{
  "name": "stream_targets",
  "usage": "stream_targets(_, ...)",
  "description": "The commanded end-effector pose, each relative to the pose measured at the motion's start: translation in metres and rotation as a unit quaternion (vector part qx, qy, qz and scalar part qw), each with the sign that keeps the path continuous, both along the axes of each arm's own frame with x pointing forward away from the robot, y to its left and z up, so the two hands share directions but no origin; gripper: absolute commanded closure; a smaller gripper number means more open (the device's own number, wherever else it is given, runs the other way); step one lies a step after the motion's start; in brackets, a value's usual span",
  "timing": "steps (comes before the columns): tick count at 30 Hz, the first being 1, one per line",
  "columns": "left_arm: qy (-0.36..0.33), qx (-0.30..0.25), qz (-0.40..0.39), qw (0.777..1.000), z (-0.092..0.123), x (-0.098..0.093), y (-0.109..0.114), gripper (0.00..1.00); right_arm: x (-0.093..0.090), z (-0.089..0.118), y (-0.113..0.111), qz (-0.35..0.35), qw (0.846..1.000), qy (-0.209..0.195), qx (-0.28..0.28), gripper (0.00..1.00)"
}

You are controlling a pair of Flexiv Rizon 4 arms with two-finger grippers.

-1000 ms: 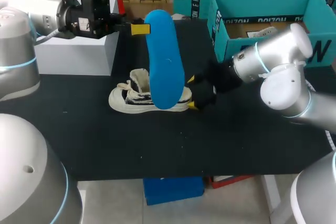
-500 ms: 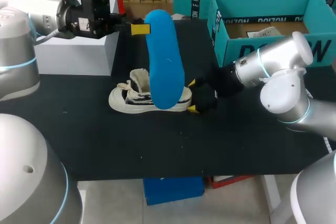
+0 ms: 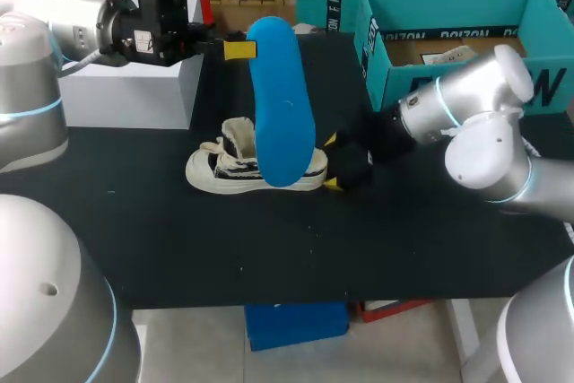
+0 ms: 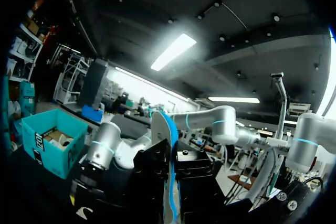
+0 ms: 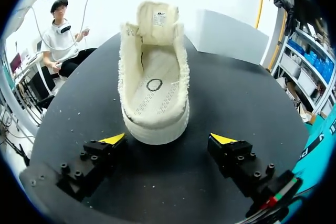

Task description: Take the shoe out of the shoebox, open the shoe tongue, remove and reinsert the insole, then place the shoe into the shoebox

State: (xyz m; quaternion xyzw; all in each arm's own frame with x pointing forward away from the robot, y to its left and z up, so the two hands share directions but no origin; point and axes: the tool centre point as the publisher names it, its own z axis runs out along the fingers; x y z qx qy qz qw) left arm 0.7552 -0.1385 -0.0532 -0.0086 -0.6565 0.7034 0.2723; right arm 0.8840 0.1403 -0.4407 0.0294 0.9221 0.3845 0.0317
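Treat insole reinsertion as the step in hand: on the black surface (image 3: 179, 248), outside the teal cardboard shoebox (image 3: 466, 6), leave the cream canvas shoe (image 5: 154, 93) standing, lower the long blue foam insole (image 3: 280, 105), clamped in the left tool (image 3: 235, 49), into its opening, and brace the heel with the wide-open, empty right tool (image 5: 168, 139).

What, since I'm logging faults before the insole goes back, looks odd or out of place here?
Only the insole: it is out of the shoe, hanging in the air above it, pinched by the left gripper. The shoe stands upright, footbed bare, heel towards the open right gripper. Nothing looks spilled or damaged.
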Motion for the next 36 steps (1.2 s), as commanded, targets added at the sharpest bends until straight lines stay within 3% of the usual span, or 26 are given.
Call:
stream_targets(1,0.000,0.000,0.003,1.000,-0.001,-0.001,-0.001,1.00,0.003,0.023,-0.006,0.000,0.996,0.016,-0.086,0.00)
stream_targets(9,0.000,0.000,0.003,1.000,-0.001,-0.001,-0.001,1.00,0.012,0.045,-0.009,0.008,0.986,0.024,-0.167,0.00)
stream_targets(19,0.000,0.000,0.003,1.000,-0.001,-0.001,-0.001,1.00,0.019,0.051,0.001,0.029,0.968,0.036,-0.247,0.00)
stream_targets(36,0.000,0.000,0.003,1.000,-0.001,-0.001,-0.001,1.00,0.028,0.063,0.018,0.033,0.947,0.040,-0.316,0.00)
